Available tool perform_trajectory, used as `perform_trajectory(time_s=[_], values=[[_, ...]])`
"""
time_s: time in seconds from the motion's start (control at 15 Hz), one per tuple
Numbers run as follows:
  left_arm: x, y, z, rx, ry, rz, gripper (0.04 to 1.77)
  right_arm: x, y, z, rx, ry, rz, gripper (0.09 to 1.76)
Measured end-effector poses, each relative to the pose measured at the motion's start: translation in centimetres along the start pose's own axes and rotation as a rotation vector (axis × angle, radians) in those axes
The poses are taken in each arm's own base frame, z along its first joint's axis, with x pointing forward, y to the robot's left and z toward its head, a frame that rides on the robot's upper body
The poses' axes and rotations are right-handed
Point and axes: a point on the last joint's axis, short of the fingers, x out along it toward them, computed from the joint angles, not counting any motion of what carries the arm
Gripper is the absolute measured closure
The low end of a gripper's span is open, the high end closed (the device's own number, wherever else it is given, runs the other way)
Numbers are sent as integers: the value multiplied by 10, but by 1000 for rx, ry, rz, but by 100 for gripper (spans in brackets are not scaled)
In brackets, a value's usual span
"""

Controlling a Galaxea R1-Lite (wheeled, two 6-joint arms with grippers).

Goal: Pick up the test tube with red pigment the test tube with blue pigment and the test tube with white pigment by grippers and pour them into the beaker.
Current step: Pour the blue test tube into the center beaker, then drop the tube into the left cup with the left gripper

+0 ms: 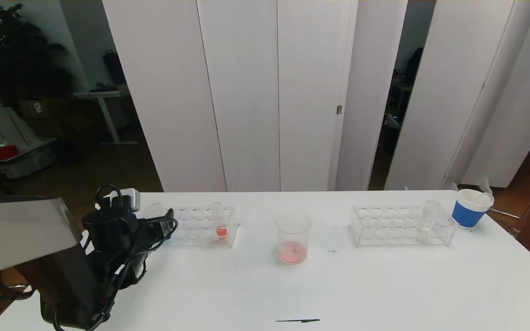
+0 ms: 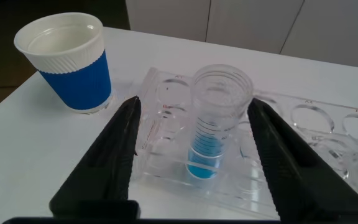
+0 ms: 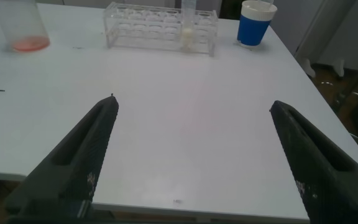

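The test tube with blue pigment stands upright in the second column from the left end of a clear rack. My left gripper is open and straddles it, one finger on each side with a gap to the glass. In the head view this gripper sits at the left end of the left rack, which also holds the test tube with red pigment. The beaker at mid-table holds pinkish-red liquid. The test tube with white pigment stands in the right rack. My right gripper hangs open over bare table.
A white-and-blue paper cup stands just beyond the left rack's end, near the table's left edge. Another such cup sits at the far right past the right rack. A thin black mark lies near the front edge.
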Motion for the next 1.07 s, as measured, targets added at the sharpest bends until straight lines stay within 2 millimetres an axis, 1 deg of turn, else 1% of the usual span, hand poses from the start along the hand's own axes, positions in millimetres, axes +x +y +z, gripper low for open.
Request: perform_trajectory(time_s=[0.07, 0.13, 0.2, 0.27, 0.33, 0.4, 1.07], values=[[2, 0, 0, -2, -2, -4, 108, 0, 0, 0, 0, 1, 0, 10], [3, 0, 0, -1, -2, -11, 138, 0, 0, 0, -1, 0, 0, 10], [3, 0, 0, 1, -2, -13, 143, 0, 0, 0, 0, 1, 0, 10], [4, 0, 0, 2, -4, -14, 119, 0, 0, 0, 0, 0, 0, 10], [5, 1, 0, 1, -6, -13, 118, 0, 0, 0, 0, 0, -1, 10], [6, 0, 0, 2, -6, -13, 124, 0, 0, 0, 0, 0, 0, 10], [7, -1, 4, 2, -20, -25, 124, 0, 0, 0, 0, 0, 0, 10]])
